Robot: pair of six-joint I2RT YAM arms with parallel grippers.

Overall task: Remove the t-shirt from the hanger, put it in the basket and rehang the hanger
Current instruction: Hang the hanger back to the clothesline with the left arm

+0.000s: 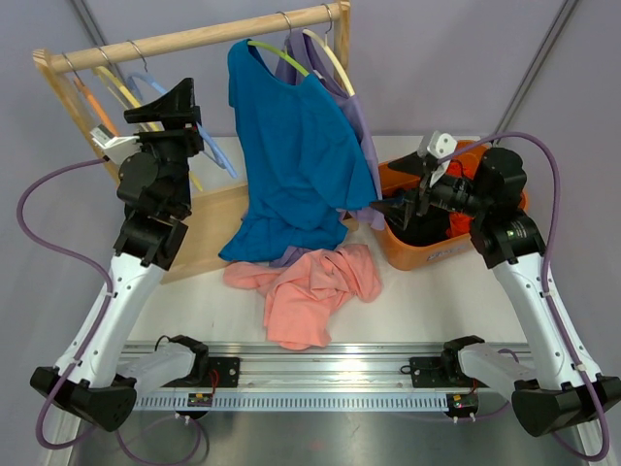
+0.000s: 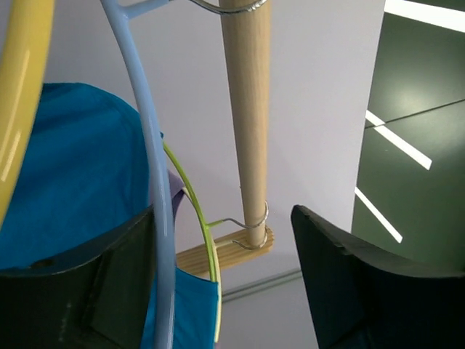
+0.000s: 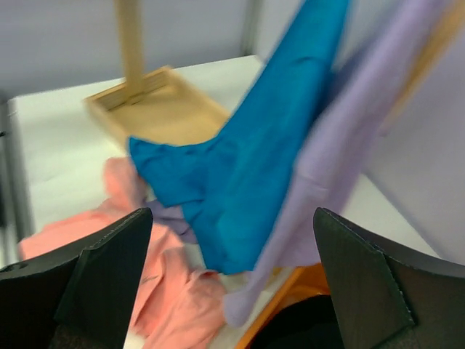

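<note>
The blue t-shirt (image 1: 291, 165) hangs on a green hanger (image 1: 281, 54) from the rail (image 1: 194, 39), right of the left claw (image 2: 225, 287) (fingers apart). The right claw (image 3: 232, 283), spread wide, is near the shirt's lower right edge.

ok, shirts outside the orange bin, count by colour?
Teal shirt, on a hanger: 1
Lavender shirt, on a hanger behind it: 1
Pink shirt, heaped on the table: 1
Total: 3
</note>
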